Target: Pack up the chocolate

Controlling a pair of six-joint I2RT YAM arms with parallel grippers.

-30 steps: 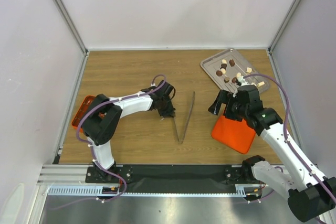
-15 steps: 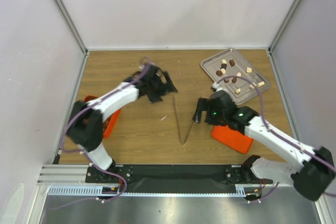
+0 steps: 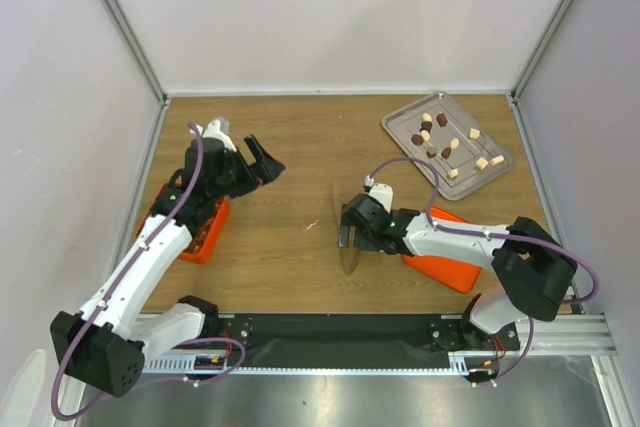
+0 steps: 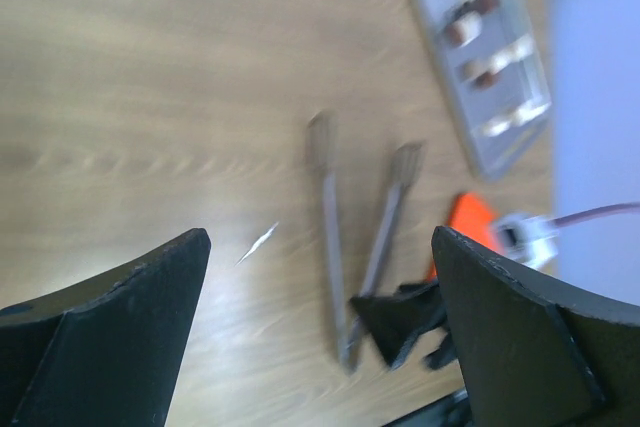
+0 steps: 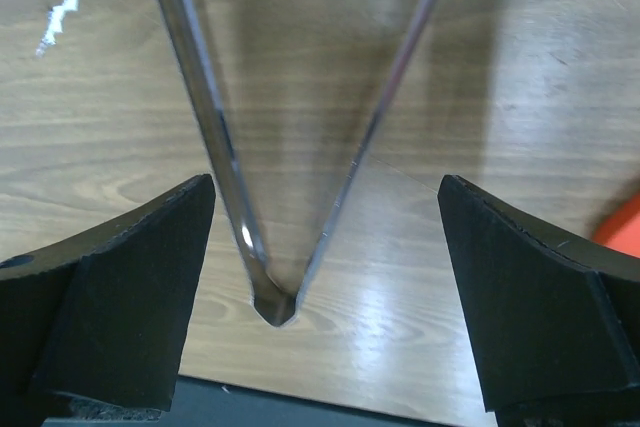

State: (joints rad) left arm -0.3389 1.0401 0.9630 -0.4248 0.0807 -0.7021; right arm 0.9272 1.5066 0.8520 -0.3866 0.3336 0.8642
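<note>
The chocolate lies as small dark brown and cream pieces on a metal tray at the back right; the left wrist view shows it blurred. My left gripper hangs open and empty above the wood, just right of the orange gridded box; its wrist view looks across at the tongs. My right gripper is open, low over the thin metal tongs. In the right wrist view the tongs' hinge lies between the fingers, apart from both.
An orange lid lies flat right of the tongs, under the right forearm. A small white scrap sits on the wood left of the tongs. White walls and metal posts close in the table on three sides.
The left gripper let go, opened and swung back left, away from the tongs towards the orange box. The right gripper moved left from above the lid and came down over the tongs.
</note>
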